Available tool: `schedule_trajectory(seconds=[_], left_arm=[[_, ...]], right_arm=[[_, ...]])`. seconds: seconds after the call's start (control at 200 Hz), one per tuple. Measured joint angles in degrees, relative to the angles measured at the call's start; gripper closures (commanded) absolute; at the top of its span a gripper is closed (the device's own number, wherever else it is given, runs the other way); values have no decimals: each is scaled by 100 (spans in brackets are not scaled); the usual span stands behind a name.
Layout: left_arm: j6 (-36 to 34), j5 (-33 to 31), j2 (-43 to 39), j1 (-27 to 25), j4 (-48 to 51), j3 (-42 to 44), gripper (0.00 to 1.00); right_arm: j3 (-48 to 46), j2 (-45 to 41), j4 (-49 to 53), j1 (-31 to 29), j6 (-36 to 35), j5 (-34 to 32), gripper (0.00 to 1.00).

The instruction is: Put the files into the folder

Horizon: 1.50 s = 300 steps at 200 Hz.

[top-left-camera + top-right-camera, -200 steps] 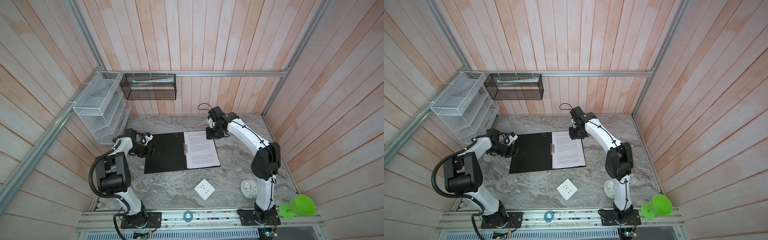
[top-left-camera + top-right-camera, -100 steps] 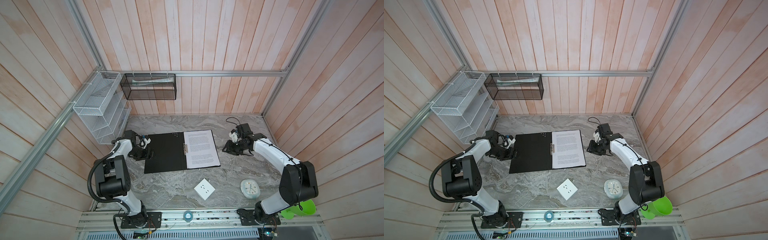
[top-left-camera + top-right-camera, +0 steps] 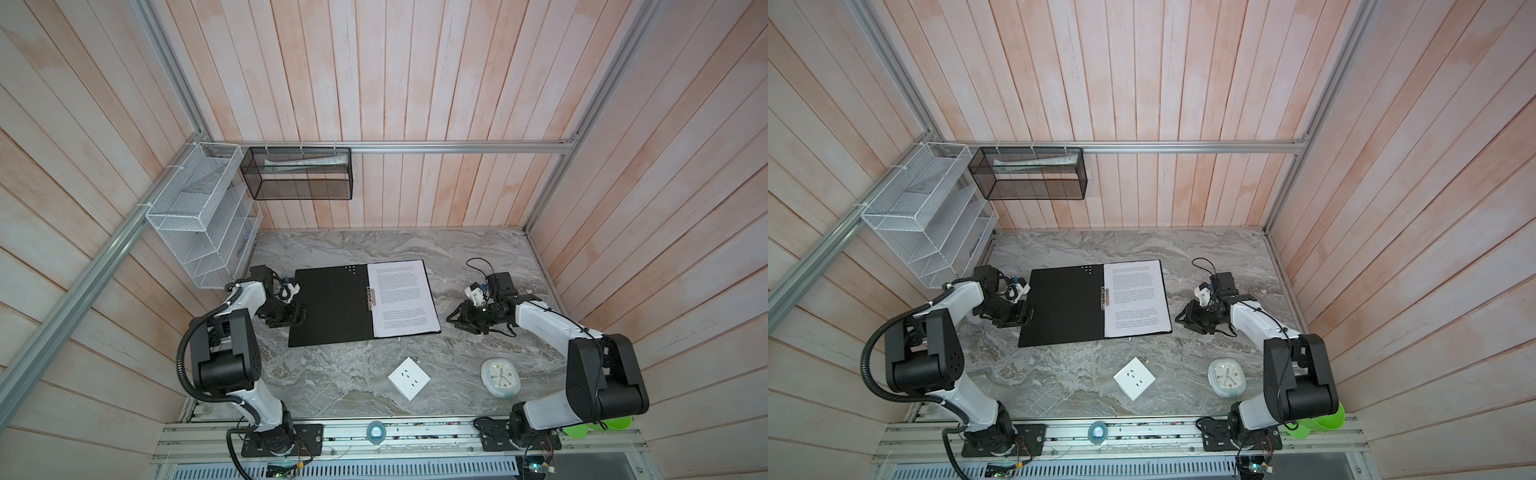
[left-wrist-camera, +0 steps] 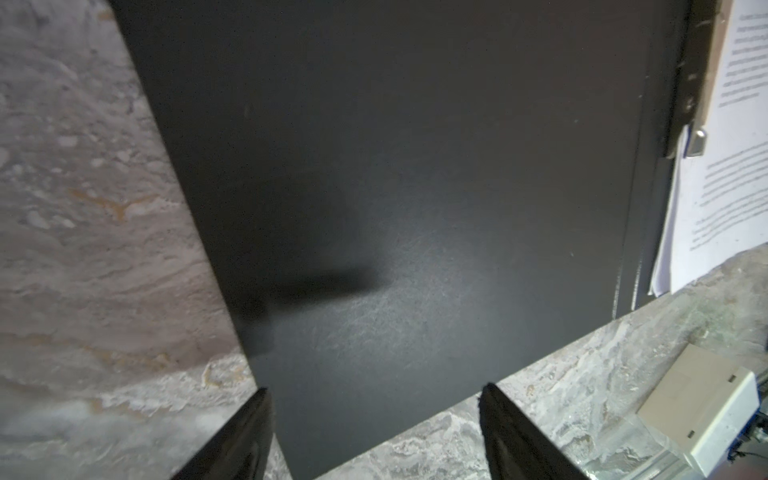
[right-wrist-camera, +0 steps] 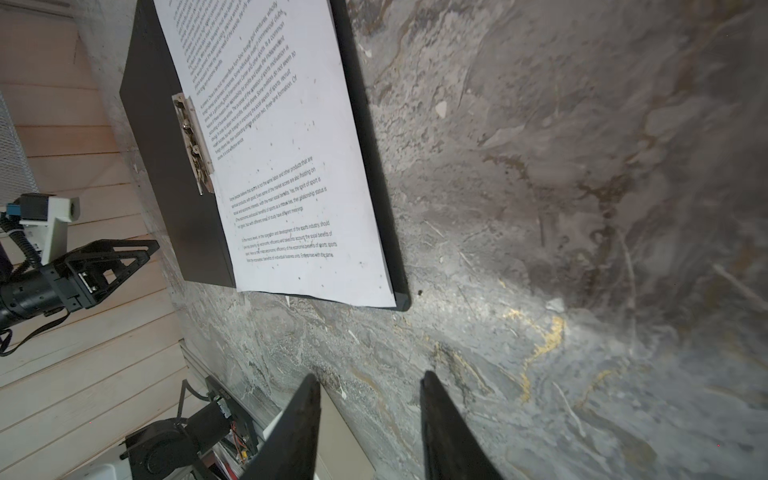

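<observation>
Left tool (image 3: 298,316), jaws open, sits at the left edge of the open folder (image 3: 332,307); right tool (image 3: 455,320), open and empty, hovers right of the files (image 3: 401,297) lying on the folder's right half. Lifting the thin cover could drag the folder and skew the files.

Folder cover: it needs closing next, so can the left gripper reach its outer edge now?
Probably yes: the left gripper hangs open at that edge of the folder, nothing between them; the files lie on the other half.
</observation>
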State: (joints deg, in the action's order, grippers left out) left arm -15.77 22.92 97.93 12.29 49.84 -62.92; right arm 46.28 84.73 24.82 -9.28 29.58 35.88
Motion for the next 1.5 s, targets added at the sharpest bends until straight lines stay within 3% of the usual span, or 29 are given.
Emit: schedule_trajectory(seconds=[0.7,1.091,1.501], left_arm=[[229,-332,407,17,-162,-15,20],[229,-479,597,-376,-122,-240,20],[258,-192,918,-704,-120,-654,20]], right_arm=[[-426,0,-483,387,111,219,59],[-426,0,-533,597,109,214,58],[-468,2,-533,1069,66,212,56]])
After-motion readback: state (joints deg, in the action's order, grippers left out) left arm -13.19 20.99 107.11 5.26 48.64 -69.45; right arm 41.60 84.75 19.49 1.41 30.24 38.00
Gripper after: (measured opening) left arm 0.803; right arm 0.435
